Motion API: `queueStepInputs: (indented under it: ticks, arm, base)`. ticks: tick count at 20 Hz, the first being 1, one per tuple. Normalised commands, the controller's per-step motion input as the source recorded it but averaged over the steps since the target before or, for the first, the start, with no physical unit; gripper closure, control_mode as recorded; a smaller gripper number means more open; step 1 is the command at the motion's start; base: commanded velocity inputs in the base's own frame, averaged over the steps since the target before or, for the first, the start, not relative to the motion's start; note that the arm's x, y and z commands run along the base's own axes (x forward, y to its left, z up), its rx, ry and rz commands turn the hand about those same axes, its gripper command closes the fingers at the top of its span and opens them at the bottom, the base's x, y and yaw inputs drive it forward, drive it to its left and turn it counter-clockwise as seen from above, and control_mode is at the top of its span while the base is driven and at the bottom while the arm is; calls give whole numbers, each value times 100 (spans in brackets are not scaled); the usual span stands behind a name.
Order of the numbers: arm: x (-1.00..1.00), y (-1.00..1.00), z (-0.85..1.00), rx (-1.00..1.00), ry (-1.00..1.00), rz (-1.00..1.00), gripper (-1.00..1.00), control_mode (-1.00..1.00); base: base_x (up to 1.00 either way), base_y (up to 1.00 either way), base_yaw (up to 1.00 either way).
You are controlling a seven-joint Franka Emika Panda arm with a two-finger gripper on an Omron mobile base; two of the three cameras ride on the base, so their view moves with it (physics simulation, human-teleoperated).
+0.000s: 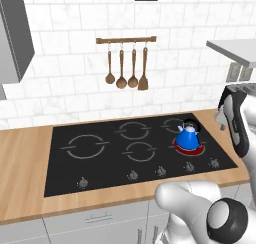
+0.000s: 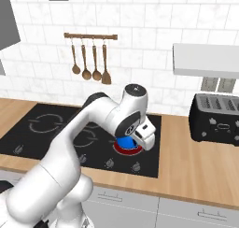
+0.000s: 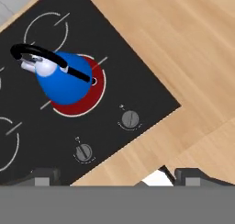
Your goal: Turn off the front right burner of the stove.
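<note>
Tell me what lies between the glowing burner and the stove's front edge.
In the hand view, two silver knobs sit on bare black glass between the front right burner, which carries a blue kettle, and the stove's front edge.

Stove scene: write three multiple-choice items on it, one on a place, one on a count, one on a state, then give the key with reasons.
1. Where does the blue kettle stand?
A. on the front right burner
B. on the wooden counter
C. on the toaster

2. How many utensils hang from the wall rail?
A. two
B. four
C. six

3. What state is the burner under the kettle in?
A. unlit and grey
B. glowing red
C. covered by a lid

Key:
1 A, the kettle sits on the ring at the front right of the stove.
2 B, three spoons and a spatula hang there.
3 B, a red disc shows around the kettle's base in the hand view.
</note>
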Motion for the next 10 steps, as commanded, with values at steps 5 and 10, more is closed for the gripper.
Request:
queueStepInputs:
  ticks: [5, 10]
  arm:
    - [0, -24, -65, 0, 7, -11, -100, -100]
    - [0, -13, -56, 2, 8, -6, -100, -100]
  base:
    - [0, 0, 0]
    - [0, 0, 0]
